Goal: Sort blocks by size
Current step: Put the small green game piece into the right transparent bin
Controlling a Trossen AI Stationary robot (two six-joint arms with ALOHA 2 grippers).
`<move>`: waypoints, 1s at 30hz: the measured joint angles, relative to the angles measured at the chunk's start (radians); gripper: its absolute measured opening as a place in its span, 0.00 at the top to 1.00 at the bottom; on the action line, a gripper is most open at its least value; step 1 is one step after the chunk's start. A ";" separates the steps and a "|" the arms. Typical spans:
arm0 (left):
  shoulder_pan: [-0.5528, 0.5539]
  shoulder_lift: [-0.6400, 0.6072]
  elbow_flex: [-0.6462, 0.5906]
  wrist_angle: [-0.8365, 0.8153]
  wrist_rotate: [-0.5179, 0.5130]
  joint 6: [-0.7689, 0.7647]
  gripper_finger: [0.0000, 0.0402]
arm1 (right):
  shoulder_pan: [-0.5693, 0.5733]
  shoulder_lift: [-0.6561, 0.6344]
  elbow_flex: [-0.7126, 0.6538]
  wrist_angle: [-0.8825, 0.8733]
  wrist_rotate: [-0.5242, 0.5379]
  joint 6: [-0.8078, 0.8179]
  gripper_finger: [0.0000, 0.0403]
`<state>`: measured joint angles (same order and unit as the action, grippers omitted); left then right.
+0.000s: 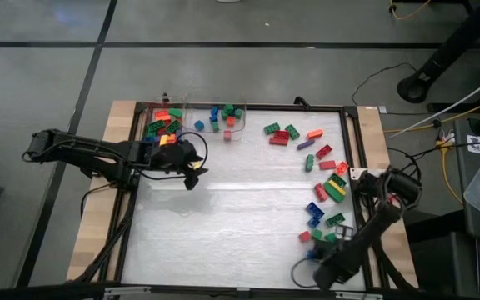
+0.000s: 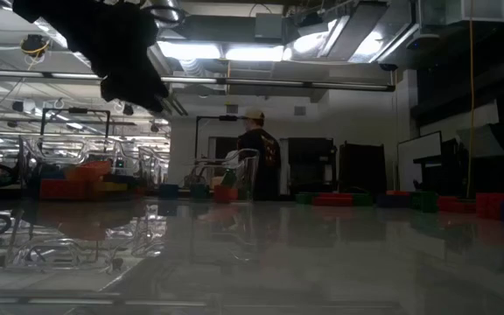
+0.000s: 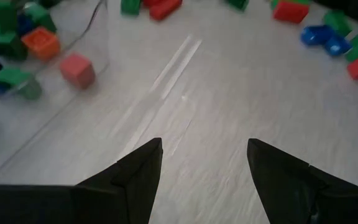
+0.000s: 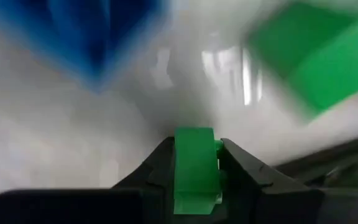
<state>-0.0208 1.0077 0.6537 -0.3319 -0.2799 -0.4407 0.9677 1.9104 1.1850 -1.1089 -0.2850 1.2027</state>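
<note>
- Only the right wrist view shows the grip: the right gripper (image 4: 196, 163) has its two dark fingers closed on a small green block (image 4: 195, 168), with a blurred blue block (image 4: 98, 31) and a larger green block (image 4: 312, 53) just beyond on the white table.
- From above, that right gripper (image 1: 327, 268) sits low at the near right corner of the table (image 1: 223, 217), beside the scattered blocks (image 1: 327, 192) along the right side.
- The left wrist view shows the left gripper (image 3: 204, 165) with jaws apart and nothing between them, over bare table.
- Farther back, the left gripper (image 1: 192, 167) hovers near two clear containers (image 1: 198, 117): the left one holds orange, red and green blocks, the right one blue, green and red blocks.
- Only the low view shows a person (image 2: 256, 162) standing in the room behind.
</note>
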 joint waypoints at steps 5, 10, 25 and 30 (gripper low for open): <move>0.000 0.000 0.000 0.054 0.000 0.011 0.45 | -0.099 0.000 0.112 -0.066 0.170 -0.104 0.74; -0.001 0.000 0.000 0.056 0.000 -0.001 0.45 | -0.202 0.000 0.220 -0.137 0.396 -0.291 0.76; -0.114 0.000 0.000 0.048 0.000 -0.070 0.45 | -0.761 -0.001 0.266 0.502 0.870 -1.314 0.76; -0.179 0.000 0.000 0.049 0.000 -0.086 0.45 | -0.963 -0.001 0.266 0.826 0.768 -1.573 0.74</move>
<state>-0.2003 1.0080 0.6540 -0.2831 -0.2798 -0.5270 0.0047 1.9099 1.4509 -0.2832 0.4833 -0.3708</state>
